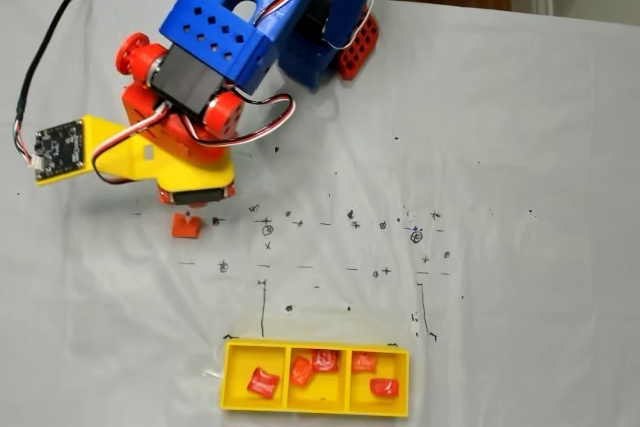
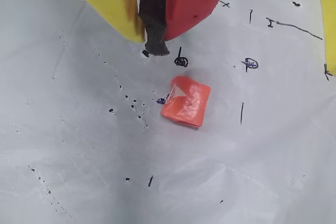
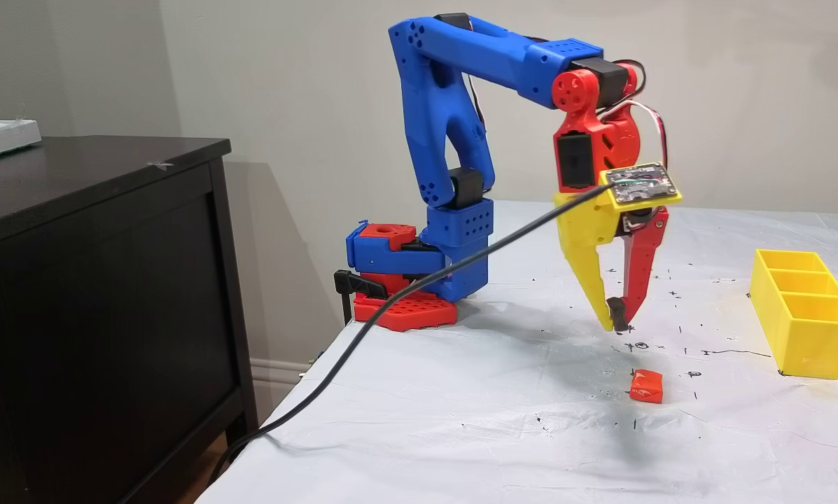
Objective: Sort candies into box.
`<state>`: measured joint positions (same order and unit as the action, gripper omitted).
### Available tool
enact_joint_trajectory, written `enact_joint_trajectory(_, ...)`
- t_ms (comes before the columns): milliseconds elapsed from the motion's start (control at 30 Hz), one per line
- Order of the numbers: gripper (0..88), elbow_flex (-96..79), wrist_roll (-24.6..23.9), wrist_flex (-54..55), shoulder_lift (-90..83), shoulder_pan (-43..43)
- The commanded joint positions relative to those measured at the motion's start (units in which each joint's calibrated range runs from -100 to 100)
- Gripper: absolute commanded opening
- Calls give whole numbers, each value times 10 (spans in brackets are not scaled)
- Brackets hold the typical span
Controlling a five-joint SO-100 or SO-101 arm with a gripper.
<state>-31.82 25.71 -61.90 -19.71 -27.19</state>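
Note:
One orange candy (image 1: 186, 226) lies on the white table cover, also seen in the wrist view (image 2: 186, 102) and in a fixed view (image 3: 646, 386). My gripper (image 3: 615, 323) hangs a little above the cover, just behind that candy, with its yellow and red fingers shut and empty. The wrist view shows the gripper (image 2: 152, 43) with a black pad between its tips, up and left of the candy. The yellow box (image 1: 300, 346) sits at the near table edge. It holds one red candy (image 1: 263, 381) in its left compartment and two in each of the others.
The blue arm base (image 3: 419, 273) stands at the table's far side, and a black cable (image 3: 362, 329) trails off the table edge. A dark cabinet (image 3: 96, 280) stands beside the table. Pen marks dot the cover between the gripper and the box (image 3: 811, 346).

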Motion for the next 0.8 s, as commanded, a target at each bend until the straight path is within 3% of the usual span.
enact_joint_trajectory(0,67,52,0,3,13,-8)
enact_joint_trajectory(100,147,93,2,-16,55,-13)
enact_joint_trajectory(333,229,128,17,-22,99,-16)
enact_joint_trajectory(767,289,220,10,-42,195,-13)
